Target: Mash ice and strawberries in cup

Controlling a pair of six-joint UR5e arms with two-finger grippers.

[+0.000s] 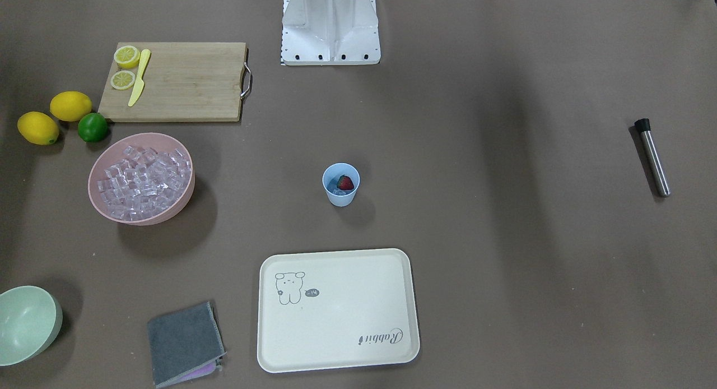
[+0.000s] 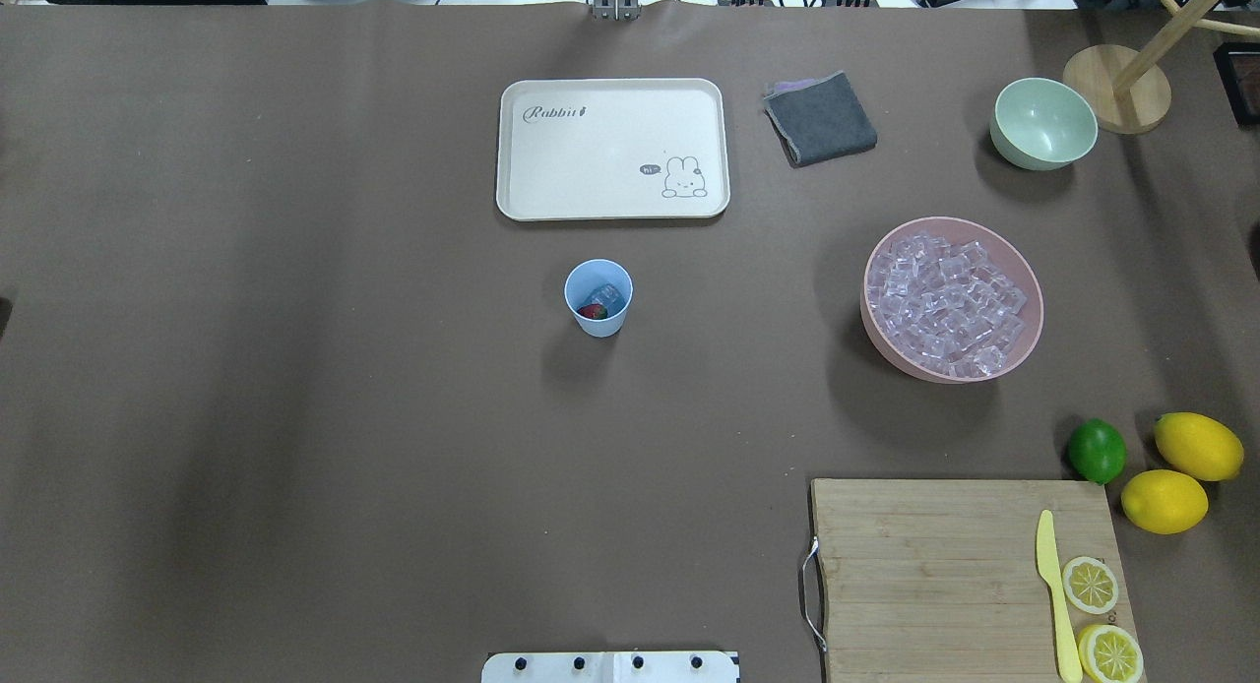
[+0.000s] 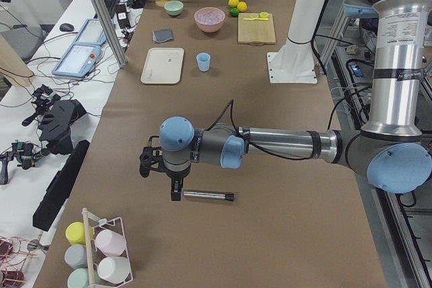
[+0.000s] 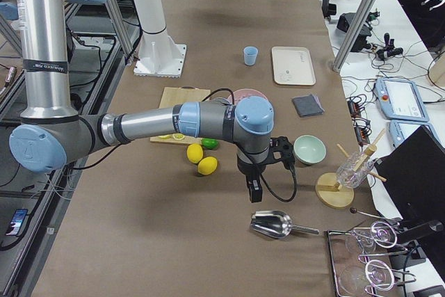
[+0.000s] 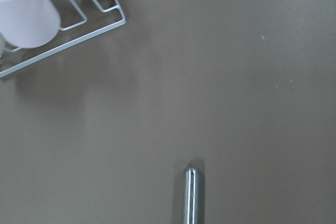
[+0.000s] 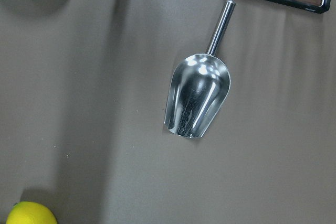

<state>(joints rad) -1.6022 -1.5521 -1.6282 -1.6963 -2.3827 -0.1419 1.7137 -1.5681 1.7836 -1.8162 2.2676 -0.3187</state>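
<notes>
The light blue cup (image 1: 340,199) stands mid-table, also in the overhead view (image 2: 597,327). It holds a red strawberry (image 1: 345,183) and a few ice cubes (image 2: 604,295). More ice (image 1: 143,176) fills the pink bowl (image 2: 1024,343). A steel muddler with a black tip (image 1: 652,158) lies far off at the table's end on my left. My left gripper (image 3: 177,190) hangs high above its bare end (image 5: 190,195). My right gripper (image 4: 254,193) hangs over a steel scoop (image 6: 198,95) at the opposite end. I cannot tell whether either gripper is open or shut.
A cream tray (image 2: 612,150) lies beyond the cup. A cutting board (image 2: 970,575) carries lemon halves and a yellow knife. Two lemons and a lime (image 2: 1097,451), a pale green bowl (image 2: 1043,124) and a grey cloth (image 2: 820,118) are nearby. A cup rack (image 3: 101,251) stands near the muddler.
</notes>
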